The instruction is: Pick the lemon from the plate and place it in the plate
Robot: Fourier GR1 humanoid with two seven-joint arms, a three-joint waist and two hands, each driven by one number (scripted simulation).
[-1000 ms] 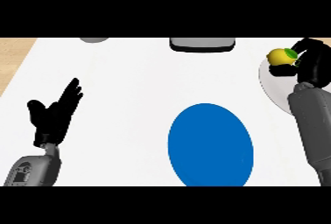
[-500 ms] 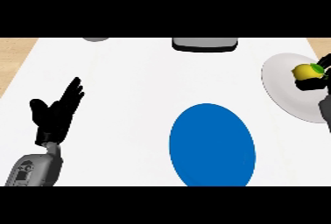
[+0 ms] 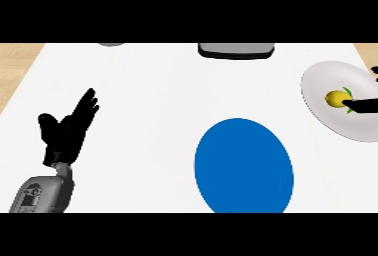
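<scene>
Presently: lemon (image 3: 337, 97) on white plate (image 3: 325, 85), far right; right robot hand (image 3: 363, 104) touching it, grip unreadable; left robot hand (image 3: 68, 131) open, resting; risk: lemon rolling as hand lets it go on white plate.

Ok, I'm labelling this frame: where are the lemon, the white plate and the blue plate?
Small yellow lemon (image 3: 336, 97), head view, its yellow body.
Round white plate (image 3: 325, 75), head view, bare upper part.
Oval-looking blue plate (image 3: 244, 165), head view, its bare middle.
</scene>
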